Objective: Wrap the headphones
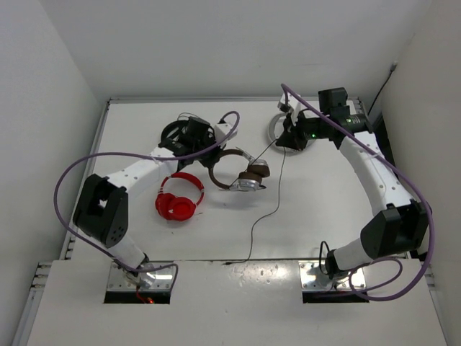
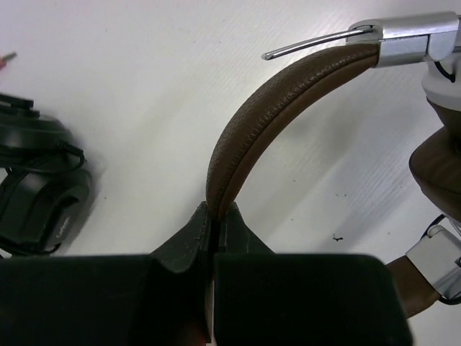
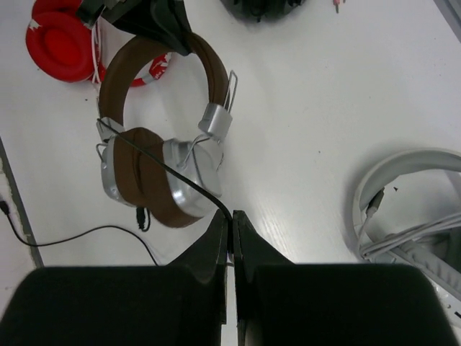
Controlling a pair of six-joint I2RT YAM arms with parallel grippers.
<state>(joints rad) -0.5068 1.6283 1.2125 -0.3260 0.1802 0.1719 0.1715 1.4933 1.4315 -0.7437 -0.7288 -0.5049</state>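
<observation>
Seeing the headphones [image 1: 238, 169] lying near the middle of the surface [image 1: 324, 209], with the brown headband [image 1: 225, 155] arching toward the left edge and the ear cups [image 1: 252, 178] folded together on the side nearer the right edge. Not telling whether they are resting flat or being lifted slightly.

Clamping the top of the headband with the left gripper [image 1: 210, 144], its fingers [image 2: 194, 231] closing fully on the brown leather and leaving no gap in the left wrist view.

Pinching the thin black cable [image 3: 166, 167] with the right gripper [image 3: 230, 220], its fingers closing completely on the strand. Stretching that strand tight from the ear cups, across the brown pad [image 3: 144, 173] and past the silver shell [image 3: 193, 193], up to the fingertips. Trailing the loose remainder of the cable from the right gripper toward the near edge in a long slack line, and ending just at that edge.

Holding the right gripper toward the far-right corner, directly over the white-grey headphones [image 1: 274, 131], well apart from the left gripper.

Showing the red headphones [image 1: 178, 198] just beside the headband on its near-left side, apart from it. Showing the black headphones [image 1: 171, 134] toward the far-left corner, partly under the left arm and behind the left gripper.
</observation>
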